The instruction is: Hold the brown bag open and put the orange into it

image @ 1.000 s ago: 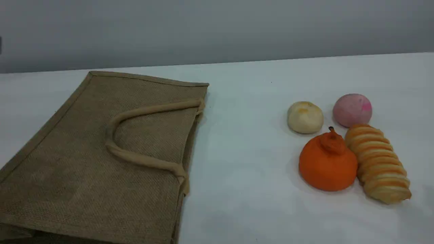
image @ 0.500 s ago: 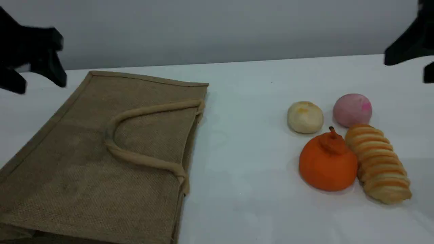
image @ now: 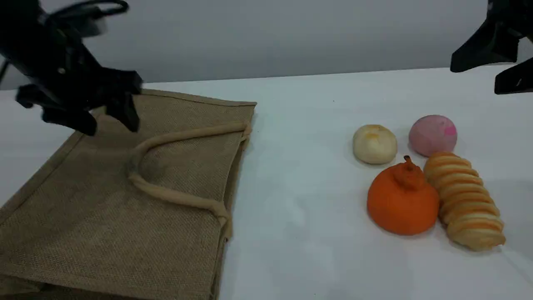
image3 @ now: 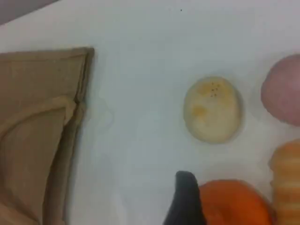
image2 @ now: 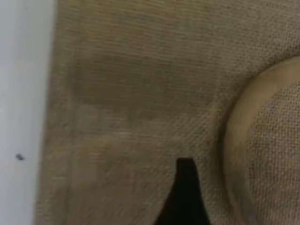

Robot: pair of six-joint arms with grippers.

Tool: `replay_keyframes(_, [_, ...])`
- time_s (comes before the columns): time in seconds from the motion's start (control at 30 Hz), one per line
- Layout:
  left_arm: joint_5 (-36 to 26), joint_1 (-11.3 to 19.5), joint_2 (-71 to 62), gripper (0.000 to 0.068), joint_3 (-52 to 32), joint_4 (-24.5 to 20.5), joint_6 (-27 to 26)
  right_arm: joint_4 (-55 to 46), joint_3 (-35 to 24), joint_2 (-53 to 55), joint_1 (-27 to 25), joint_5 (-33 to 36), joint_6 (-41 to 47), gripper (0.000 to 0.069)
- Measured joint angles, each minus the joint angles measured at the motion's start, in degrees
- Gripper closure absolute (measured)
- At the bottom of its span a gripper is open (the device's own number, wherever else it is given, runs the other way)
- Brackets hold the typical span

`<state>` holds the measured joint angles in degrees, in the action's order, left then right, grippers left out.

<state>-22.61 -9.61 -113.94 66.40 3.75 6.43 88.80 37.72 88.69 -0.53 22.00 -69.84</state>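
The brown bag (image: 104,208) lies flat on the left of the table, its beige loop handle (image: 166,193) resting on top and its mouth edge facing right. Above the bag's far left corner hovers my left gripper (image: 110,123), open and empty. In the left wrist view its fingertip (image2: 185,197) sits over the bag's weave (image2: 131,93), beside the handle (image2: 234,140). The orange (image: 402,202) stands on the right, stem up. High at the far right my right gripper (image: 474,79) stays open and empty, with the orange (image3: 234,201) well below and in front of it.
A pale bun (image: 374,143) and a pink ball (image: 433,135) lie just behind the orange. A striped twisted bread roll (image: 466,200) touches its right side. White table (image: 300,166) separates the bag's mouth from the foods.
Both arms have come into view from the top corners. The left gripper moved right and down over the bag's far corner. The right gripper edged a little leftward.
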Motion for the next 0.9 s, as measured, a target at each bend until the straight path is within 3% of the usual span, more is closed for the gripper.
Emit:
replay_keyframes(0.4, [0.7, -0.3, -7.9, 0.0154, 0.7, 1.1, 1.4, -0.1, 0.0, -0.1, 0.0, 0.1, -1.4, 0.0213])
replay_keyframes(0.6, [1.3, -0.3, -9.7, 0.0188, 0.7, 1.1, 1.7, -0.1, 0.0, -0.1, 0.0, 0.1, -1.4, 0.0213])
replay_keyframes(0.73, [0.9, -0.3, -9.8, 0.0276, 0.7, 1.3, 1.7, -0.1, 0.0, -0.1, 0.0, 0.1, -1.4, 0.0213])
replay_keyframes(0.9, [1.0, -0.4, -9.8, 0.0512, 0.7, 1.5, 1.7, -0.1, 0.0, -0.1, 0.0, 0.5, -1.7, 0.0213])
